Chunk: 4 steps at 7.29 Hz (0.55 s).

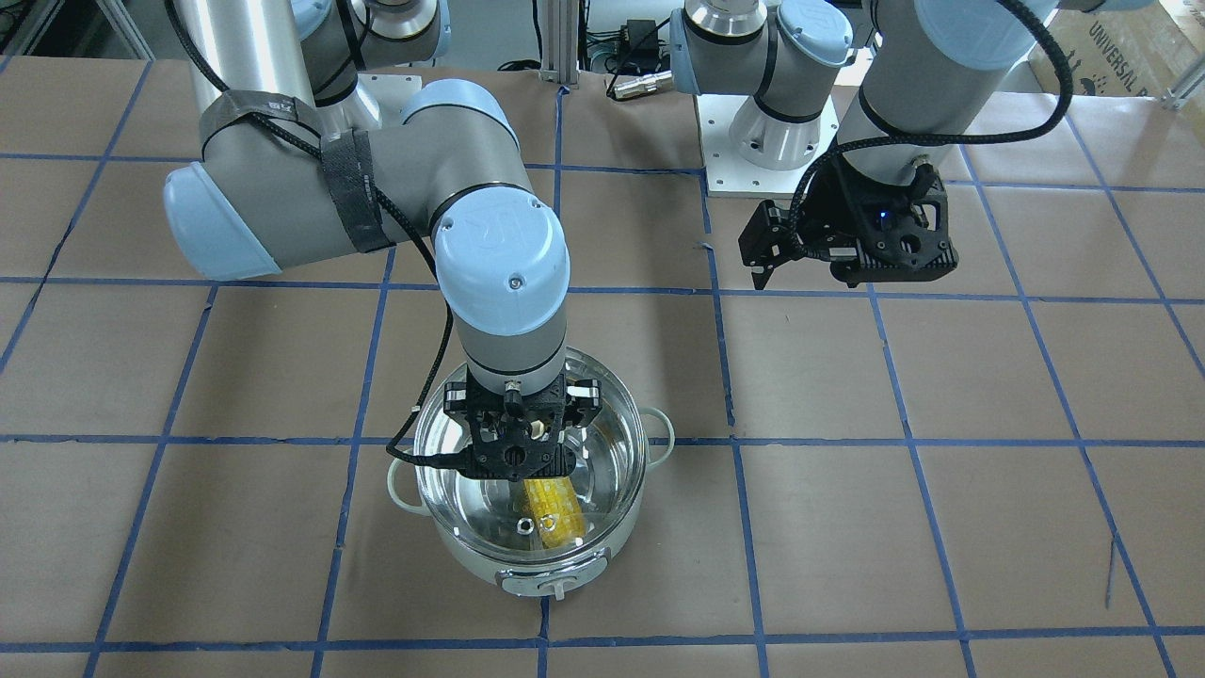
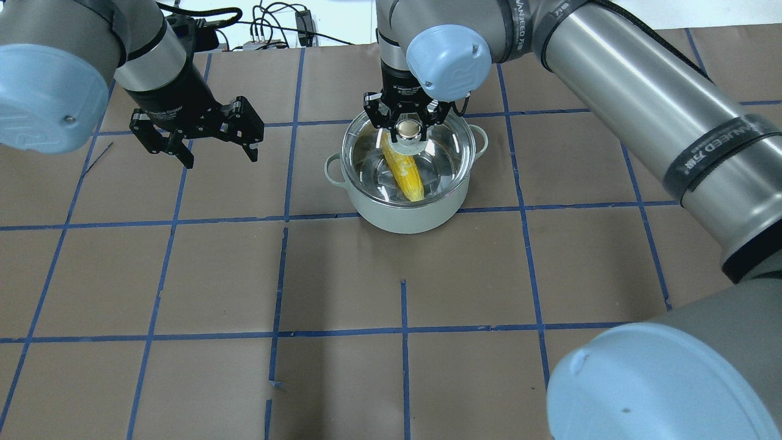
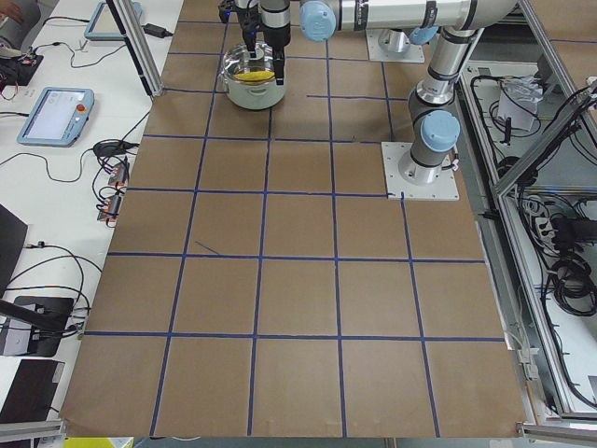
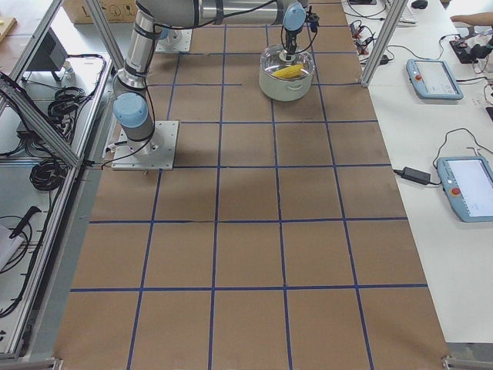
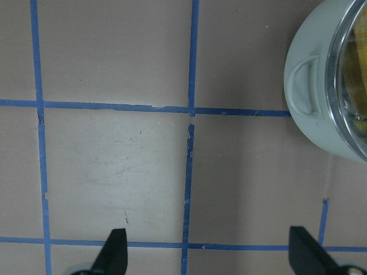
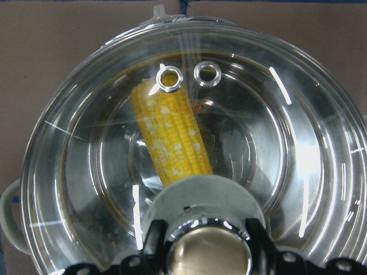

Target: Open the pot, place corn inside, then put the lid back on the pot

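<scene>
Toward the surface's (image 2: 342, 275) edge opposite the robot: the pot (image 2: 421, 217), upright on brown paper (image 2: 586, 263) gridded with blue tape (image 2: 403, 305), the clear lid (image 2: 455, 143) seated level on its rim. Visible through the glass, the corn (image 2: 404, 174), flat on the steel floor and slanting across the middle. Right claw (image 2: 409, 130) straight down from above, clamped on the lid's knob (image 6: 207, 252) from both sides. Left claw (image 2: 220, 159) well apart, toward the surface's edge on the robot's left, hovering over bare paper, jaws spread wide and holding nothing. One side handle (image 5: 304, 80) of the pot at the corner of its wrist view.
</scene>
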Motion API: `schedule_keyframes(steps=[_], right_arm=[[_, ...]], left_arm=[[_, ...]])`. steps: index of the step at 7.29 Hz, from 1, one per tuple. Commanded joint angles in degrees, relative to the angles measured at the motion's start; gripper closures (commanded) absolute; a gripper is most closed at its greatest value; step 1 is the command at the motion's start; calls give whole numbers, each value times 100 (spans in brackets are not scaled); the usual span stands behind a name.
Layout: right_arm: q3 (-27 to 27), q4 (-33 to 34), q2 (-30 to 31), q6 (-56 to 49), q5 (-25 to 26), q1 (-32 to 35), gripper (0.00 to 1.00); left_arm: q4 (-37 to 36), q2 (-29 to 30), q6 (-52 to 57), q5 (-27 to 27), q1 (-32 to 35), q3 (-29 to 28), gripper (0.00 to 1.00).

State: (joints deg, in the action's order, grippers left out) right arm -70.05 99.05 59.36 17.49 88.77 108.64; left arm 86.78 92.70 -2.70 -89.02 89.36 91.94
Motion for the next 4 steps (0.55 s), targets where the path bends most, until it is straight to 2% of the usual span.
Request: schedule_keyframes(steps=[1,2,3,4], right_arm=[[-8,0,-21,18,-1,0,88],[18,9,-29,9,-1,0,87],[18,9,-30,9,-1,0,81],[27,18,-30,27,-1,0,69]], left_arm=[[-48,-15,50,-37,-119,8,0],[-48,-7,50,7,-181,-10,0],[-48,20,50,-28,-225,-18,0],[-39,11,50,-28,-260,-166,0]])
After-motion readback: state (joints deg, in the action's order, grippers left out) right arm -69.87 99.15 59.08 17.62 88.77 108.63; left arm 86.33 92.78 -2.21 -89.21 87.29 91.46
